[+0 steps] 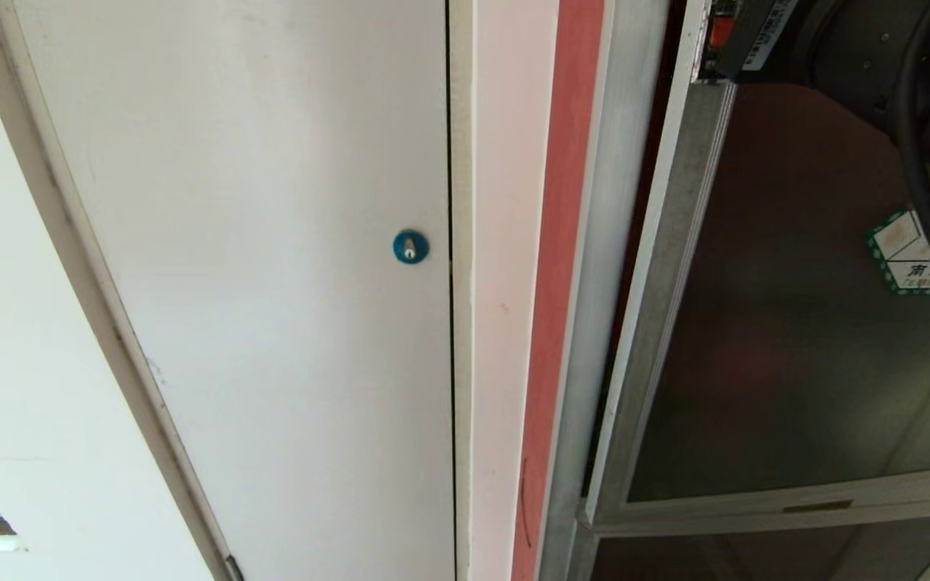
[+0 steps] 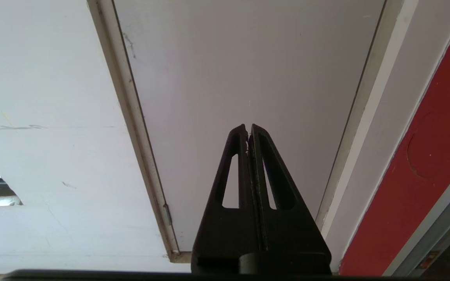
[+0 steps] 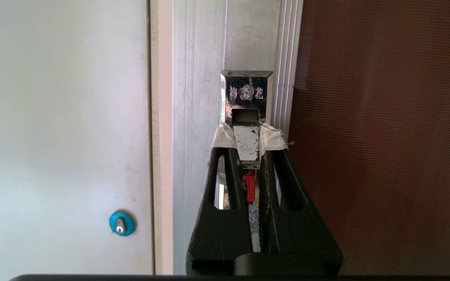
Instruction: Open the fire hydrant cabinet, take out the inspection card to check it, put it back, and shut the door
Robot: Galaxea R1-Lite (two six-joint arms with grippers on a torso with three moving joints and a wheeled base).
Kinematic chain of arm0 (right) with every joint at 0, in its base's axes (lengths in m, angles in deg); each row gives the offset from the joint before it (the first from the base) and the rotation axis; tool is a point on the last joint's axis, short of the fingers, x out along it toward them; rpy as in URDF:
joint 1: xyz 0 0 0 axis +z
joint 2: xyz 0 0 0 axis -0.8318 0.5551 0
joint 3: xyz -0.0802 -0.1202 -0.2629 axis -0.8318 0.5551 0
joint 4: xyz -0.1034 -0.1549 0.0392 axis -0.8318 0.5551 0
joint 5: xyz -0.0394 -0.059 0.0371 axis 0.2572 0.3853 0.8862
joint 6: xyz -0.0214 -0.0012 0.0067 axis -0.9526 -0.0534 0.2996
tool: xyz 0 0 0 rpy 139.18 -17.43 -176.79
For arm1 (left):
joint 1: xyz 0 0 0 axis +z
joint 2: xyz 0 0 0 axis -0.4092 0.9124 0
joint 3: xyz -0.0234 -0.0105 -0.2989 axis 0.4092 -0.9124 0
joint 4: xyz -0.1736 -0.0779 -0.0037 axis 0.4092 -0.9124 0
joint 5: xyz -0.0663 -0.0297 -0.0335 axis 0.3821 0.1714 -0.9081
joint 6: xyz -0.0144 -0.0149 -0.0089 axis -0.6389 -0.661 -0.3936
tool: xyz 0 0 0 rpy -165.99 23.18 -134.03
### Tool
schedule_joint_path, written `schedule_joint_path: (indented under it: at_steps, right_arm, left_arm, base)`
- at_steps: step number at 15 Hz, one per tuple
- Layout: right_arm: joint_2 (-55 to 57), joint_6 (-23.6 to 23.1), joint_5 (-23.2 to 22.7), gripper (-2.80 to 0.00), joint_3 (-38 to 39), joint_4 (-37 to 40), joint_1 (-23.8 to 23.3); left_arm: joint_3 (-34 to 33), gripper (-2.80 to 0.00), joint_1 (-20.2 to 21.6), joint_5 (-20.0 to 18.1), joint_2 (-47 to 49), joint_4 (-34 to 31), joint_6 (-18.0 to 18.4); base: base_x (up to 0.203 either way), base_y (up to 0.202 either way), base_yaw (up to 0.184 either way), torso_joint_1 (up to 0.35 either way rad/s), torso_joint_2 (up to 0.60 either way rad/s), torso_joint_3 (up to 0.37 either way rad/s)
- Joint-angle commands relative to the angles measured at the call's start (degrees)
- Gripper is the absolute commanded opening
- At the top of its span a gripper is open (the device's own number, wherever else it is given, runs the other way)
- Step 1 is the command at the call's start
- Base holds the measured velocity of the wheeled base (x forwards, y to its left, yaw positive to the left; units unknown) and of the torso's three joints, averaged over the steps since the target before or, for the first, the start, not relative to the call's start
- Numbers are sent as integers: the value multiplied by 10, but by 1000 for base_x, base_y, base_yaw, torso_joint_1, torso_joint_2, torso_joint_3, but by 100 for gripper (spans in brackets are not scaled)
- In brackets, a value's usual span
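Our right gripper (image 3: 246, 136) pinched the chrome latch handle (image 3: 246, 117) on the door (image 1: 796, 323), likely to swing it. Our left gripper (image 2: 248, 130) hung closed and empty before the white panel (image 2: 248, 58).

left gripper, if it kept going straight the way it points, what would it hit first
Most likely the plain white panel: the left gripper, fingers shut and empty, points straight at it with nothing between. How far off the panel is cannot be judged.

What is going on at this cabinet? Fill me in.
The right claw is shut on the chrome latch handle at the edge of the tinted glass door of the fire hydrant cabinet. The door stands slightly ajar from the frame. The left claw is shut and empty, idle before the white panel with the blue lock. No inspection card shows.
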Motion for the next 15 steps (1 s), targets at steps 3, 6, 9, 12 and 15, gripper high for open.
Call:
schedule_joint_path:
  at_steps: [3, 6, 9, 12, 15]
  right_arm:
    - [-30, -1, 3, -280, 21, -6, 0]
    - [-32, -1, 3, -280, 42, -6, 0]
    - [-29, -1, 3, -280, 53, -6, 0]
    - [-30, -11, 3, -166, 55, -6, 0]
    - [-34, -12, 1, 0, 56, -7, 0]
  left_arm:
    - [0, -280, 0, 0, 1, 0, 0]
    - [0, -280, 0, 0, 1, 0, 0]
    - [0, -280, 0, 0, 1, 0, 0]
    - [0, -280, 0, 0, 1, 0, 0]
    - [0, -280, 0, 0, 1, 0, 0]
  base:
    - [0, 0, 0, 0, 0, 0]
    - [0, 0, 0, 0, 0, 0]
    - [0, 0, 0, 0, 0, 0]
    - [0, 0, 0, 0, 0, 0]
    - [0, 0, 0, 0, 0, 0]
